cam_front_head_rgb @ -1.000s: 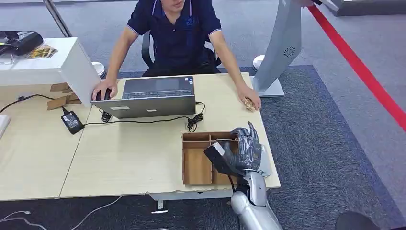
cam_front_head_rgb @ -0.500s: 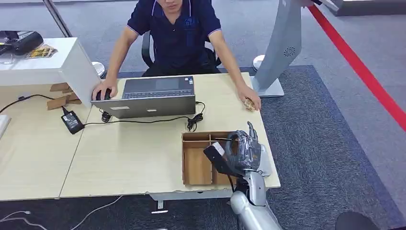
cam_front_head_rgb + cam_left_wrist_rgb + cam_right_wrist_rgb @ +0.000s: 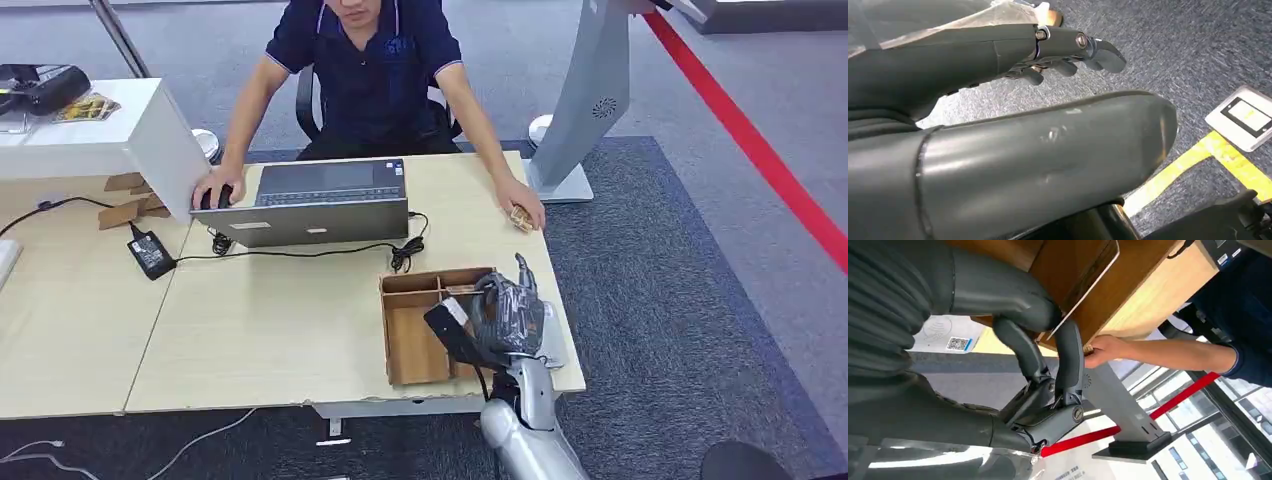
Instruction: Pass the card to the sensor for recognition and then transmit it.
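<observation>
My right hand [image 3: 503, 318] hovers over the right compartment of a wooden divided box [image 3: 410, 345] near the table's front right corner. In the right wrist view the hand [image 3: 1048, 340] pinches the corner of a thin white-edged card [image 3: 1091, 286] between thumb and a finger, with the card leaning in the box [image 3: 1068, 265]. A white sensor pad [image 3: 948, 337] with a QR code lies flat on the table beside the box, partly under the hand [image 3: 553, 350]. My left hand [image 3: 1058, 50] hangs over the carpet, fingers loosely extended, holding nothing.
A person sits behind the table, one hand on a mouse, the other [image 3: 520, 212] on a small wooden item near the right edge. A laptop [image 3: 320, 200], its cable and charger [image 3: 150, 253] lie at the back. A grey stand [image 3: 590, 100] rises at the right.
My right hand has lowered a little and its fingers have closed on the card. The wooden box has turned slightly on the table.
</observation>
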### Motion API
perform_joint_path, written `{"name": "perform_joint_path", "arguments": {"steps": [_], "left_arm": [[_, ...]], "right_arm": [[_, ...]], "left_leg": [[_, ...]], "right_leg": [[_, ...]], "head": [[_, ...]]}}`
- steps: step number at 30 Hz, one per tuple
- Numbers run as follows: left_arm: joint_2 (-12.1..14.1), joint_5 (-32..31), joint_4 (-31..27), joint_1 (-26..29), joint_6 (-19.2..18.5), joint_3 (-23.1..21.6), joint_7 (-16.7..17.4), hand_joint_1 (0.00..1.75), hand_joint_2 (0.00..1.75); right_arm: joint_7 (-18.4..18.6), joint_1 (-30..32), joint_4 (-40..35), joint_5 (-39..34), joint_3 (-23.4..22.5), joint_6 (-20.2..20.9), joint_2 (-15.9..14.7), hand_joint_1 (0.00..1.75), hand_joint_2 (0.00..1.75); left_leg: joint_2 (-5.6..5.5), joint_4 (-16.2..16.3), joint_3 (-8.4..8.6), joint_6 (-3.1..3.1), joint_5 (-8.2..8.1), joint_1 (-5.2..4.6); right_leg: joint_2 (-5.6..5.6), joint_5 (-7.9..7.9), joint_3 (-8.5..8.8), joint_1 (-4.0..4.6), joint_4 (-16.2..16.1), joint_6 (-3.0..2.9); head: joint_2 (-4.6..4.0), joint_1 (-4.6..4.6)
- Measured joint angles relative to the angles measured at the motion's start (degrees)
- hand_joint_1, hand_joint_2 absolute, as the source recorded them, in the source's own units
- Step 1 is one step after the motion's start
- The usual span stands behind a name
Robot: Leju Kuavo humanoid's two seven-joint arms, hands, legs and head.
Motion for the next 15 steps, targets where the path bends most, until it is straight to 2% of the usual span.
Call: {"name": "perform_joint_path", "arguments": {"steps": [15], "left_arm": [[0.0, 0.3, 0.0, 0.0, 0.2, 0.0, 0.0, 0.00, 0.00]], "right_arm": [[0.3, 0.4, -4.5, -0.6, -0.1, 0.0, -0.8, 1.75, 1.75]], "left_leg": [[0.00, 0.0, 0.00, 0.00, 0.00, 0.00]], "right_leg": [[0.00, 0.00, -0.01, 0.00, 0.0, 0.00]], "head": [[0.00, 0.02]]}}
